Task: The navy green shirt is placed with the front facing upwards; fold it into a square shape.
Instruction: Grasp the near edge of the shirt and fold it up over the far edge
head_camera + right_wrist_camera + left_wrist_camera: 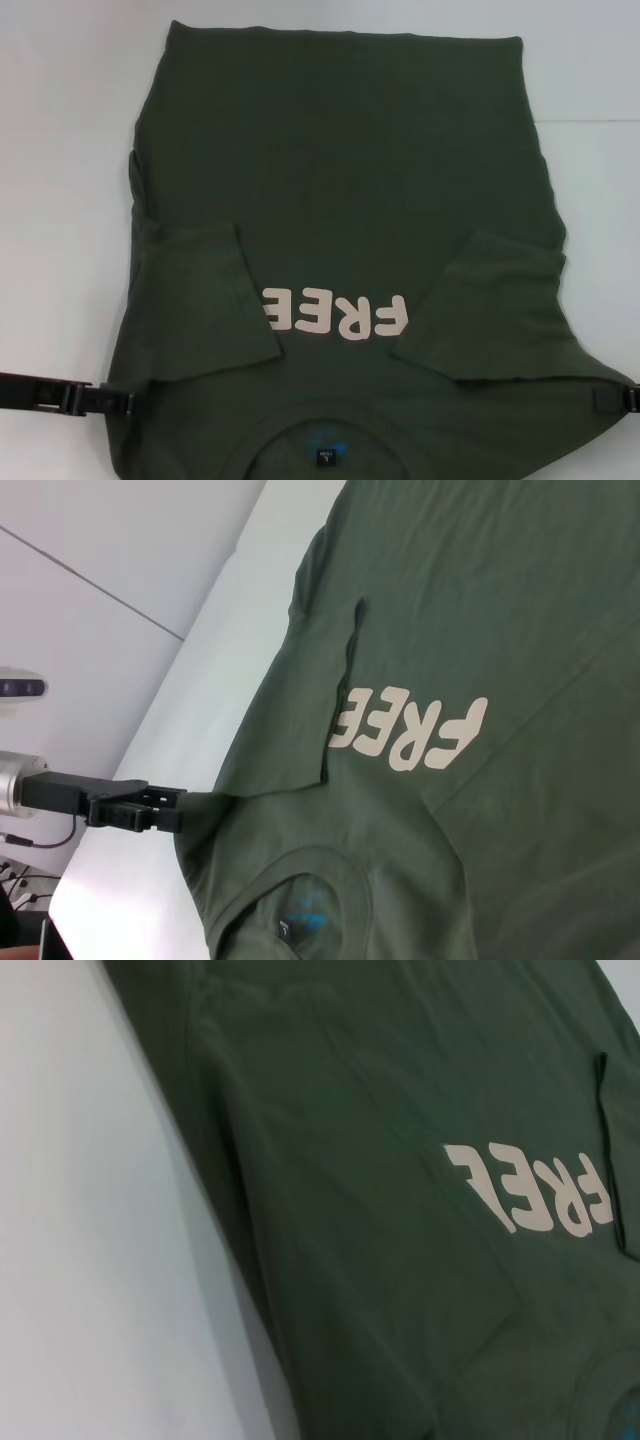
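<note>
Two grippers flank the shirt (pixel 340 180), which lies face up on the white desk (pixel 60 150) with both sleeves folded in over the chest and its collar nearest the robot. Head view: left gripper (pixel 122 402) meets the cloth at the near left shoulder edge, right gripper (pixel 612 397) at the near right shoulder edge. Right wrist view alone shows the left gripper (pixel 172 810) from the side, its fingers pinched narrow on the shirt's (pixel 480 610) edge; it also catches the blue neck label (pixel 308 918). Left wrist view shows only shirt (pixel 380 1290), lettering and bare desk (pixel 90 1260). The right fingers are holding cloth
</note>
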Available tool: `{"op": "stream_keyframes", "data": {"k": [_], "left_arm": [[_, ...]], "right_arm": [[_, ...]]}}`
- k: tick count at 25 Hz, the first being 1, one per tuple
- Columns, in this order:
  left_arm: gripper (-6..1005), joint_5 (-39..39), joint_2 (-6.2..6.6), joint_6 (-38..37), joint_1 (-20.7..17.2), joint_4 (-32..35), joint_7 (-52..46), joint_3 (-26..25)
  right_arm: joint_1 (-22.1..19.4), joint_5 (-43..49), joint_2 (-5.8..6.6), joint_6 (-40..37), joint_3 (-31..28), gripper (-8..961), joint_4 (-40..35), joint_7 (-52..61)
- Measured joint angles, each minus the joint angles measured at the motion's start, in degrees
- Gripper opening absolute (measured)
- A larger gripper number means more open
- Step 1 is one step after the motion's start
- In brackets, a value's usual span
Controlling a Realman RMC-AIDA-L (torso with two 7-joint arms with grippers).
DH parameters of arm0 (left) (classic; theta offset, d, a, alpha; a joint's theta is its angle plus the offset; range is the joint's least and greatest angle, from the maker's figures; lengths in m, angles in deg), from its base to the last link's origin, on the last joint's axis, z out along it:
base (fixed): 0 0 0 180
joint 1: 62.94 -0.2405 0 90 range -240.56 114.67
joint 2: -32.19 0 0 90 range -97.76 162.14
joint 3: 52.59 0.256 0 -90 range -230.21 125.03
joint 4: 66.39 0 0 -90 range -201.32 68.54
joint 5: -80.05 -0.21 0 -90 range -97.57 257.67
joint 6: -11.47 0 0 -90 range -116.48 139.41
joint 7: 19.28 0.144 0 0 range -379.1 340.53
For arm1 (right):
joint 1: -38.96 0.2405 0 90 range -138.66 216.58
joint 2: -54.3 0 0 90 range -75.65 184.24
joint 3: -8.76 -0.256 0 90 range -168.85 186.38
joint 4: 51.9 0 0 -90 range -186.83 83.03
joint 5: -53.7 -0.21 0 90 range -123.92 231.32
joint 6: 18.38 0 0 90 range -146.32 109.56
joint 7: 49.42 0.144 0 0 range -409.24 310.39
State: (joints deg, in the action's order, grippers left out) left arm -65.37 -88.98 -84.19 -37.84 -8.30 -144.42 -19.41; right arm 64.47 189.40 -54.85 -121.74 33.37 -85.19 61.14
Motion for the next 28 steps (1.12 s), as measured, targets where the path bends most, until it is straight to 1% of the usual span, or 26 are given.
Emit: {"op": "stream_keyframes", "data": {"k": [5,13,18,24,28], "left_arm": [[824,-0.14,0.30,0.05,0.89,-1.89,-0.01,0.26],[778,-0.14,0.18,1.08,1.18,-1.91,-0.02,2.24],[557,-0.18,0.24,2.58,1.08,-1.96,0.15,2.88],[347,-1.43,-0.08,3.04,1.19,-1.83,0.22,3.84],[168,-1.26,-0.12,3.04,1.25,-1.65,-0.39,3.97]], "right_arm": [[0.08,0.00,0.00,0.09,0.00,46,0.04,0.00],[0.06,-0.01,0.00,0.22,0.00,45,0.08,0.40],[0.07,-0.01,0.06,0.25,-0.08,45,0.08,0.56],[0.19,0.00,0.11,0.23,-0.18,45,0.08,0.66],[0.22,-0.01,0.18,0.21,-0.19,45,0.07,0.73]]}}
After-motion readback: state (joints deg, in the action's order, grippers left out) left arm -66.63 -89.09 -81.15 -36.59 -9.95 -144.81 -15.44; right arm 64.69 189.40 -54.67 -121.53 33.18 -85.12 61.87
